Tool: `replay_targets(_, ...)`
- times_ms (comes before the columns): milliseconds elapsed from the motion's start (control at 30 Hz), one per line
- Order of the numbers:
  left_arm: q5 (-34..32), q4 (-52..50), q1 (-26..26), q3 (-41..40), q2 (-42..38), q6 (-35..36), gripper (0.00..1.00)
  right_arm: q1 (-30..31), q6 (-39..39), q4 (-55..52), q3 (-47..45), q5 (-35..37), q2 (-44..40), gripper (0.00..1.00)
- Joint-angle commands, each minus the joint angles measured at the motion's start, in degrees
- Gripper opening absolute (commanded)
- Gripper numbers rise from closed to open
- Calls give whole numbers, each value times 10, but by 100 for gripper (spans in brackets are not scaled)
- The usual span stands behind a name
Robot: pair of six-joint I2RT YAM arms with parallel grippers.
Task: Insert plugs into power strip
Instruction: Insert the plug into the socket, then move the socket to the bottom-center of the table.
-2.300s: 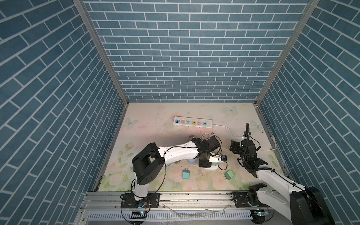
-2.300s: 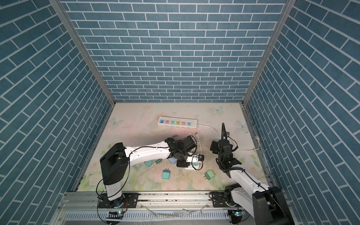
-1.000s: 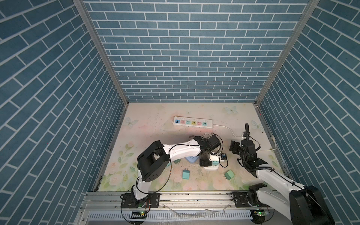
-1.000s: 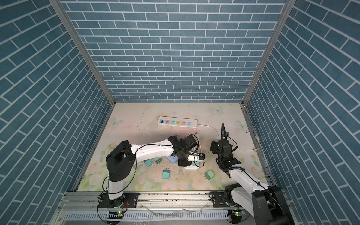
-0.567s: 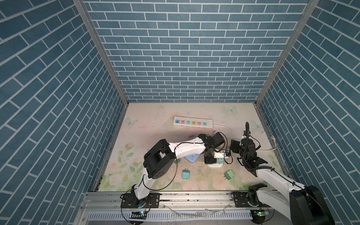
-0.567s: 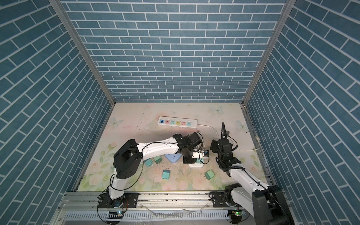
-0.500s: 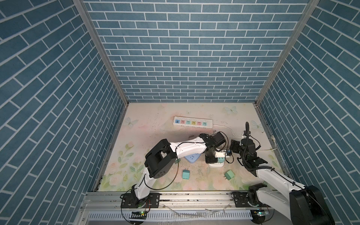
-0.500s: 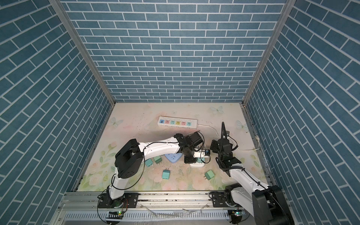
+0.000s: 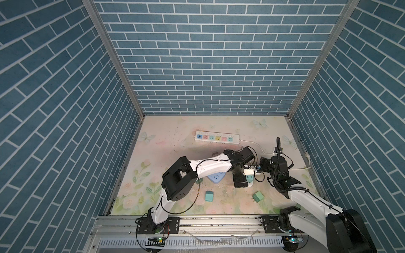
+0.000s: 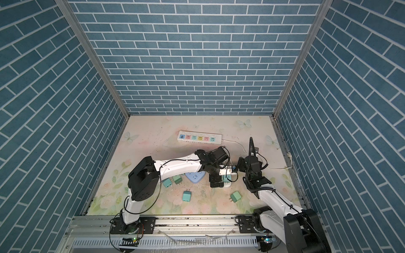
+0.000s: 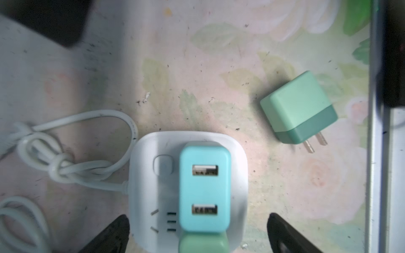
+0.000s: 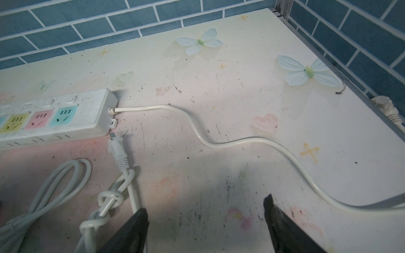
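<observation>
The left gripper (image 11: 197, 216) and right gripper (image 12: 206, 203) both gaped empty, and a skewed lift-off looked liable to drag the seated teal plug (image 11: 205, 188) loose.

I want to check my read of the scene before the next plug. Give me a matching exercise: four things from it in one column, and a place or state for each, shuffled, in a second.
Things
1. left gripper
2. right gripper
3. long power strip
4. two-tone green plug

States
A. lying on its side on the table, prongs bare
B. open, holding nothing, above the table
C. at the back, all six sockets empty
D. open, astride the teal plug that stands on the small white socket block

Pairs: 1-D, 2-B, 3-C, 4-A
</observation>
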Motion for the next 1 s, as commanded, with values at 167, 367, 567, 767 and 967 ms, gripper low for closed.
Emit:
replay_targets(167, -135, 55, 8, -81, -251, -78, 99, -1, 12, -55, 56, -6, 31, 86)
replay_targets(367, -182, 113, 137, -293, -511, -271, 100, 5, 35, -137, 127, -121, 25, 57)
replay_targets(567, -198, 143, 265, -520, -769, -321, 100, 117, 28, -227, 221, -95, 13, 47)
replay_targets(767, -287, 188, 268, -653, -870, -345, 100, 214, 36, -257, 285, -76, 54, 47)
replay_targets(967, -378, 197, 268, -706, -902, -379, 100, 277, 41, -264, 313, -54, 96, 46)
